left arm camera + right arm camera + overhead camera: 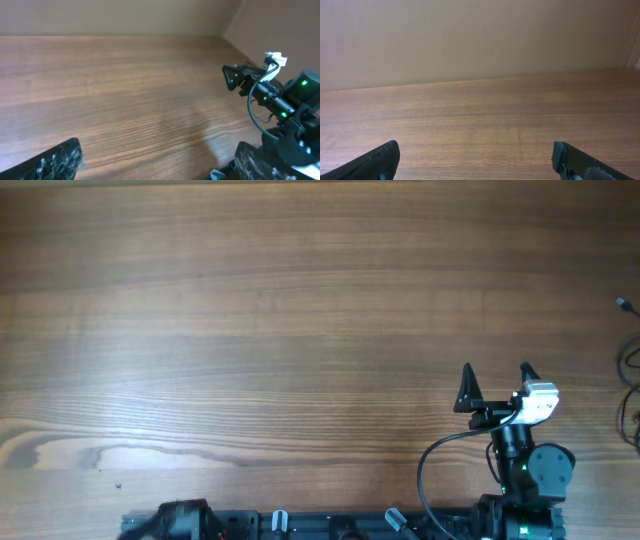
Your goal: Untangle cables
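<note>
Wood table (300,300) | cables (631,360) at right edge, count unclear | left fingers (55,160) spread | right fingers (467,385) spread

The desk (250,330) is wood, warm brown with strong grain, smooth with a soft sheen, not really glossy. The fingers (375,162) look like matt black plastic, kinda rough and speckled with pale scuffs. Behind it the wall (470,40) is flat matt beige.
</note>
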You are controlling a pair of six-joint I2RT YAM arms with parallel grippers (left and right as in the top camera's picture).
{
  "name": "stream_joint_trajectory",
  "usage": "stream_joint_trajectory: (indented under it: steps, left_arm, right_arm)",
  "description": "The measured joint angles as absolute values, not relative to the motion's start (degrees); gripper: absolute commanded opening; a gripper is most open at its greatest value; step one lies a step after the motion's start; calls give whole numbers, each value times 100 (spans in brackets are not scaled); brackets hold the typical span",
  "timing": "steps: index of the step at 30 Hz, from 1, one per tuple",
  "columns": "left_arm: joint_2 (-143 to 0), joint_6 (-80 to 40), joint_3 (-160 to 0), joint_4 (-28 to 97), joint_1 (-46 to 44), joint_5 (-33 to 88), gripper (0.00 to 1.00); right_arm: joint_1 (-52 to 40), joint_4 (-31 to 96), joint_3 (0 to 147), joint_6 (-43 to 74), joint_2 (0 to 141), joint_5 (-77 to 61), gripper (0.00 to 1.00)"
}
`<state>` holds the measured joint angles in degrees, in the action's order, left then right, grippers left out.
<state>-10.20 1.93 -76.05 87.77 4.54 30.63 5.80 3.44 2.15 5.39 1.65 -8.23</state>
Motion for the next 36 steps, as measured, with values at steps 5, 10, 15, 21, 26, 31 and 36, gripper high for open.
stream_joint_trajectory:
  steps: [5,10,15,21,26,31,36]
  left_arm:
    - [-172,158,-7620,8667,454,2891,100]
    - [-36,176,-7583,8611,464,2845,100]
    - [-36,478,-6803,8230,676,3107,100]
    - [-67,1350,-5168,6477,1116,4558,100]
    - [-78,1623,-3756,4803,1302,5682,100]
    - [-80,1719,-2657,3586,1302,6265,100]
    - [-80,1763,-1730,2126,1133,6263,100]
  right_arm:
    - [580,344,215,539,165,-823,100]
    - [580,344,215,539,167,-821,100]
    - [580,349,215,539,165,-801,100]
    - [580,344,215,541,167,-784,100]
    - [580,349,215,539,176,-784,100]
    - [580,346,215,541,176,-784,100]
    - [580,346,215,539,176,-784,100]
